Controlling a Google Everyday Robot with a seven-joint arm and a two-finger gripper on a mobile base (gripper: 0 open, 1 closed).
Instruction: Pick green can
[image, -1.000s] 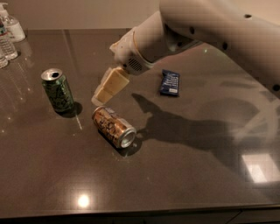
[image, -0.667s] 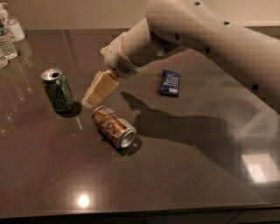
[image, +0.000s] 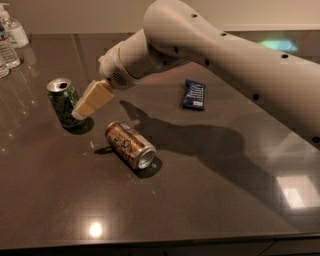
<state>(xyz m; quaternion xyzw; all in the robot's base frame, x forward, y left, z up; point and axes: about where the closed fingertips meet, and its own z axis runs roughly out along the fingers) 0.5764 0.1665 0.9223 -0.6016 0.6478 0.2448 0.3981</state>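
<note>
Green can (image: 62, 103) stands upright on the left side of the dark table (image: 215, 205). I think it is light, thin and smooth, so it could slip, or dent if I squeeze hard. I would hold it round the middle, from the side. My gripper (image: 82, 109) is just beside its right side; it is wide open. The brown can (image: 129, 145) lies on its side close by, nearer and to the right, so I must not bump it. The blue packet (image: 194, 94) is well apart. Water bottles (image: 10, 45) stand at the far left edge. Straight up looks free.
</note>
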